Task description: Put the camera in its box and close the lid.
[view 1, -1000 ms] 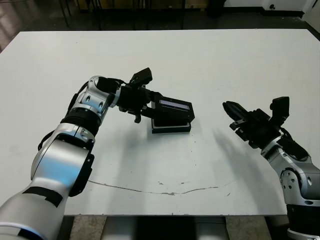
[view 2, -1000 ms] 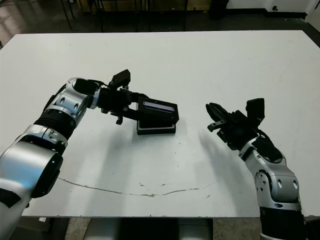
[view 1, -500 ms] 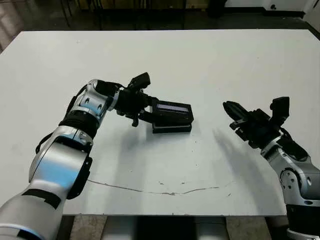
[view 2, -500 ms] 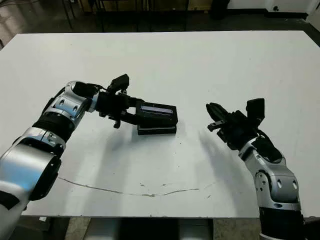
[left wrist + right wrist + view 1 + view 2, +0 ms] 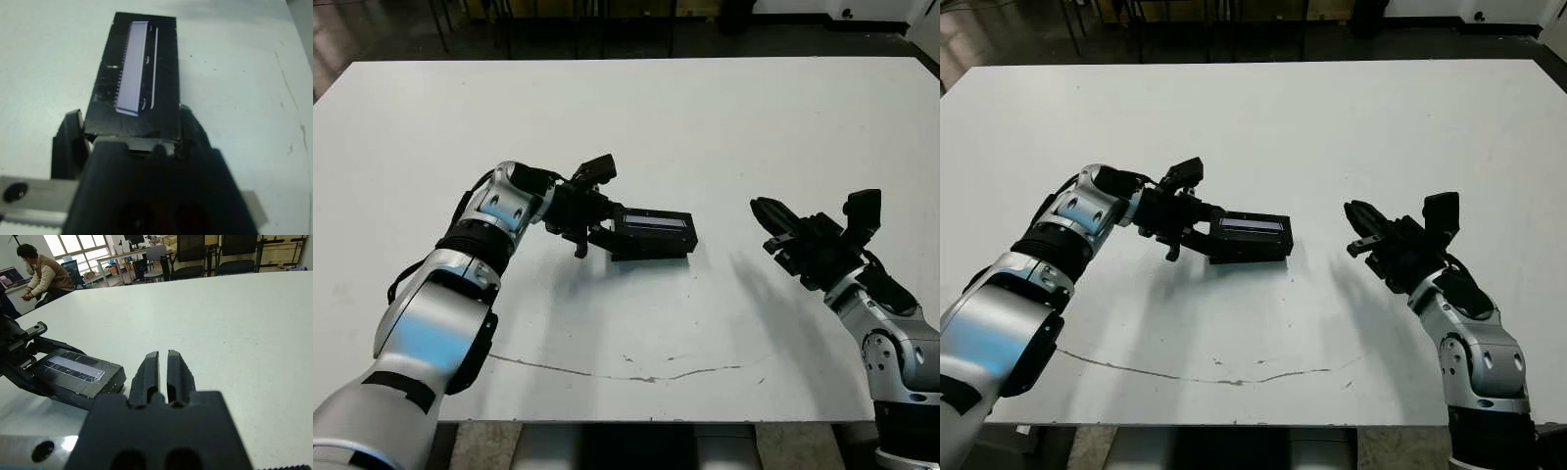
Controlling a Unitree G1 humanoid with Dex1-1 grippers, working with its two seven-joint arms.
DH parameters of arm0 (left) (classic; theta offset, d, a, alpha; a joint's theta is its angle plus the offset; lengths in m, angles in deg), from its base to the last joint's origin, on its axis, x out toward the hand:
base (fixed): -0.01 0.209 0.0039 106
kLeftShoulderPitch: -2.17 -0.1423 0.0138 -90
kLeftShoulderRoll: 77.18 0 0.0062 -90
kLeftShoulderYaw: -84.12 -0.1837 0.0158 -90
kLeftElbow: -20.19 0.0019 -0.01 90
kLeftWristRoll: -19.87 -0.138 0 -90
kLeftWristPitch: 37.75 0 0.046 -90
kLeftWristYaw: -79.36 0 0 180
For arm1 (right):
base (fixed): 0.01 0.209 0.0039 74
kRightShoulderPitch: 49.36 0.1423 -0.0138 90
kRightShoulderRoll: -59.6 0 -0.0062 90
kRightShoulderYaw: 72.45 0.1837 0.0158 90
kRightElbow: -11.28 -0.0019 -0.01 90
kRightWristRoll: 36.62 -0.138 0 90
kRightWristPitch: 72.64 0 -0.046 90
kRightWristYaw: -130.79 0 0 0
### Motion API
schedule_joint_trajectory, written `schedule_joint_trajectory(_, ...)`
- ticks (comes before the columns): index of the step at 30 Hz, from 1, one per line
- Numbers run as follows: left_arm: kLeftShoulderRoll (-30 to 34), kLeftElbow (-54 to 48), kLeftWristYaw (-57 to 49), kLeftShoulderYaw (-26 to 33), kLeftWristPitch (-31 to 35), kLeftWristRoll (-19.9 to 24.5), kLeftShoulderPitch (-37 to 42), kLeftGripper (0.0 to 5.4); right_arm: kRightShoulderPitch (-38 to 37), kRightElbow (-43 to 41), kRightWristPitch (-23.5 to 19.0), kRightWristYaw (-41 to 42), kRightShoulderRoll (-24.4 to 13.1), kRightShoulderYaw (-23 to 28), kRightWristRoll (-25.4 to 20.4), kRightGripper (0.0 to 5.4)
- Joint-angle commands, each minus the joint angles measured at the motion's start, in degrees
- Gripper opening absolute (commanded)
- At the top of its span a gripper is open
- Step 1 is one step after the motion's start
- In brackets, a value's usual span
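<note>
The lid [image 5: 654,222], flat and black with a pale strip [image 5: 134,88], lies level on top of the box [image 5: 651,253], of which only the black front wall shows. My left gripper [image 5: 607,227] is at the lid's left end. Its fingers [image 5: 68,142] sit either side of that end, shut on the lid. The camera is hidden from every view. My right gripper [image 5: 766,217] hovers above the table to the right of the box, well apart from it. Its fingers [image 5: 151,369] are shut side by side with nothing between them.
A thin crack line [image 5: 626,372] runs across the white table [image 5: 705,127] near its front edge. Beyond the far edge, a person [image 5: 36,274] sits at a desk and office chairs [image 5: 190,254] stand in a row.
The lid has come down from a tilt to lie flat on the box, and my left gripper has dropped and shifted slightly right with it. The right arm has not moved.
</note>
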Motion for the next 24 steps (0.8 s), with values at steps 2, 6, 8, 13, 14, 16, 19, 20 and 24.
schedule_joint_trajectory(2, 0.1, 0.0, 0.1, -0.9, 0.5, -0.9, -1.4, 1.60, -1.1, -0.1, -0.6, -0.6, 0.1, 0.1, 0.0, 0.00)
schedule_joint_trajectory(6, 0.6, -0.1, -0.2, -1.4, 0.5, -1.4, -1.5, 1.60, -1.2, -0.3, -0.8, -0.8, 0.0, 0.1, 0.1, 0.00)
schedule_joint_trajectory(8, 0.9, -0.1, -0.3, -1.7, 0.3, -1.7, -1.6, 1.60, -1.1, -0.1, -0.8, -0.6, 0.0, 0.1, -0.1, 0.00)
schedule_joint_trajectory(13, 2.0, -0.4, -0.3, -1.8, -0.4, -1.9, -1.8, 1.60, -1.0, 0.1, -0.6, -0.8, 0.2, -0.1, 0.0, 0.00)
schedule_joint_trajectory(14, 2.2, -0.4, -0.3, -1.8, -0.5, -2.0, -1.9, 1.60, -1.0, 0.1, -0.6, -0.9, 0.3, -0.1, 0.1, 0.00)
schedule_joint_trajectory(16, 2.8, -1.0, -1.1, -2.1, -0.9, -2.5, -2.1, 1.60, -1.1, -0.4, -1.1, -1.4, 0.4, -0.1, 0.0, 0.00)
schedule_joint_trajectory(19, 3.8, -2.3, -2.1, -2.6, -2.8, -3.3, -2.7, 1.60, -1.1, -0.5, -1.3, -1.5, 0.5, -0.1, -0.4, 0.00)
schedule_joint_trajectory(20, 4.1, -2.6, -2.3, -2.8, -3.4, -3.4, -2.9, 1.60, -1.1, -0.5, -1.2, -1.5, 0.5, -0.1, -0.3, 0.00)
schedule_joint_trajectory(24, 5.1, -3.3, -2.6, -3.6, -3.9, -4.0, -3.3, 1.60, -1.3, -0.9, -1.1, -1.5, 0.2, -0.4, -0.1, 0.00)
